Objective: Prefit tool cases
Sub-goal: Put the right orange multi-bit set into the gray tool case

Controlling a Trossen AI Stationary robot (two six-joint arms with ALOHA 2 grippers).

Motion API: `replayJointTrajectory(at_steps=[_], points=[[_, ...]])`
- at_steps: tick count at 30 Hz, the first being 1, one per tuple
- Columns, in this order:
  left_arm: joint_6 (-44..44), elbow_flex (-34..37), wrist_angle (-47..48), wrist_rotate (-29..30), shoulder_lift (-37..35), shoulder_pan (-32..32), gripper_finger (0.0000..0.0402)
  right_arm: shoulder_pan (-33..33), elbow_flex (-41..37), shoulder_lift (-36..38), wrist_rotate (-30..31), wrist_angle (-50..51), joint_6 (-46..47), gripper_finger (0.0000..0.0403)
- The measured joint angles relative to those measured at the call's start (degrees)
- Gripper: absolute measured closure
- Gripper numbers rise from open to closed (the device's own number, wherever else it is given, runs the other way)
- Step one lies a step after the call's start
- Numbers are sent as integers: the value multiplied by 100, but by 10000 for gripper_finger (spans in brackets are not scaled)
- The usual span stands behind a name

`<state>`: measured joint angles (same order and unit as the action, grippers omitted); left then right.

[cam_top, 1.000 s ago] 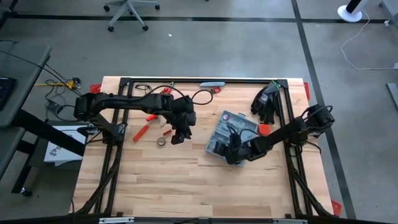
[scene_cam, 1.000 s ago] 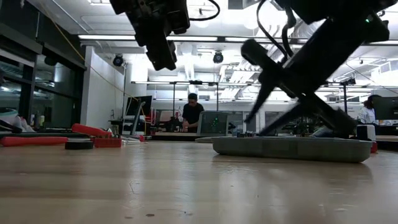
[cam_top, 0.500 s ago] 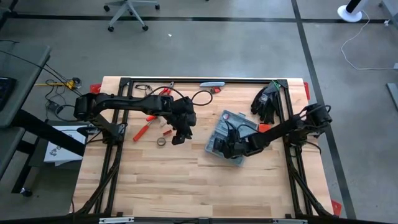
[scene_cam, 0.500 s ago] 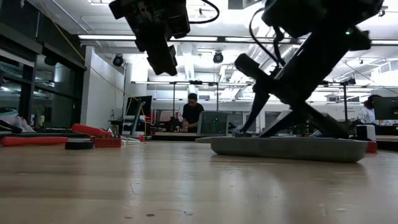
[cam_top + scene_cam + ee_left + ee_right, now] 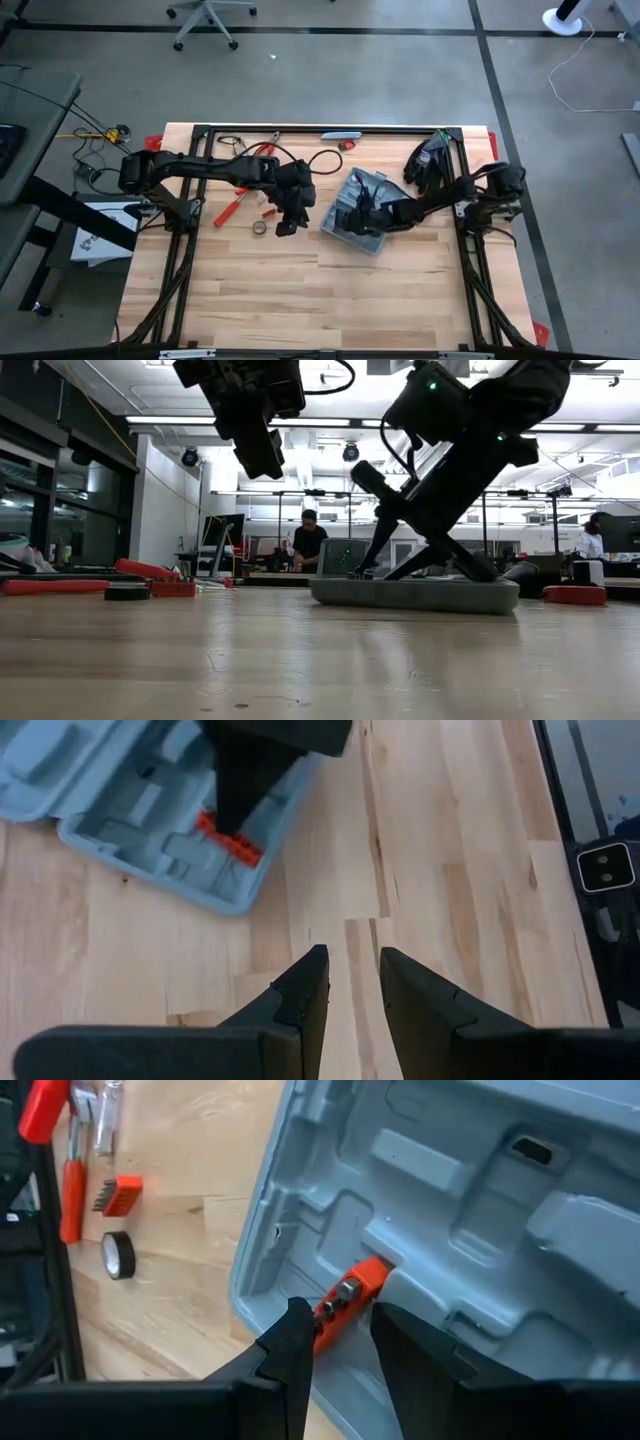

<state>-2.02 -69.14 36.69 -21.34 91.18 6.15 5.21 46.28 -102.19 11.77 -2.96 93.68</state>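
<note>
High view: wood table (image 5: 260,290) on grey floor, open case (image 5: 352,205) lying on it, right gripper (image 5: 335,1325) part open at red tool (image 5: 345,1302), left gripper (image 5: 352,982) slightly spread, empty.

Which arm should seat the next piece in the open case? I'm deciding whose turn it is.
Probably the right. The right gripper is down inside the grey-blue moulded plastic tool case, at the small red bit holder; the left gripper hovers above bare table.
</note>
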Motion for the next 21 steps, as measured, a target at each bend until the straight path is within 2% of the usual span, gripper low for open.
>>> replayJointTrajectory(at_steps=[3, 10, 13, 21], points=[[28, 0, 1, 8, 0, 0, 316, -128, 0, 2, -216, 91, -122, 293], [-131, -4, -95, 176, 74, -25, 316, -154, -10, -4, -223, 67, -121, 293], [-413, -4, -310, 455, 333, -70, 316, -175, -12, -9, -230, 43, -121, 293], [-706, -4, -1326, 293, 1152, -55, 316, -183, -26, -20, -195, -129, -142, 293]])
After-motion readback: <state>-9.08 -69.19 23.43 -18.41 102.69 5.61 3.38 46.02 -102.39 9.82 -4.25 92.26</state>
